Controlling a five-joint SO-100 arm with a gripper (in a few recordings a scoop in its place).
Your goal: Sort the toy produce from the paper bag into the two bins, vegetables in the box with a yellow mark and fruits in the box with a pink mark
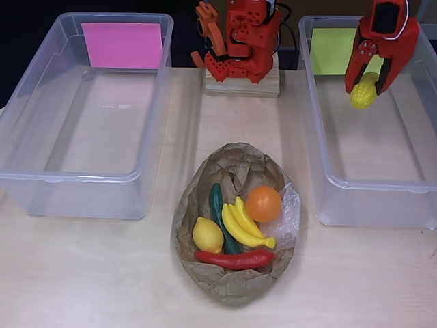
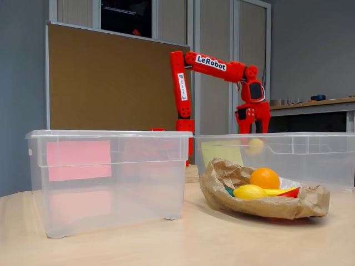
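My red gripper (image 1: 365,87) hangs over the back of the right bin (image 1: 372,185), the one with the yellow mark (image 1: 331,51). It is opening to let go of a yellow toy corn (image 1: 364,96) at its fingertips. In the fixed view the gripper (image 2: 254,132) sits at the bin's rim and the corn (image 2: 254,146) shows through the wall, above the floor. The paper bag (image 1: 235,164) lies open at front centre with a lemon (image 1: 207,234), a cucumber (image 1: 218,205), a banana (image 1: 244,224), an orange (image 1: 263,203) and a red chili (image 1: 235,259). The left bin (image 1: 82,176) carries the pink mark (image 1: 123,44).
The arm's base (image 1: 242,51) stands on a wooden block between the two bins at the back. Bare table runs in front of the bag and the bins. In the fixed view the bag (image 2: 260,206) lies in front of the right bin.
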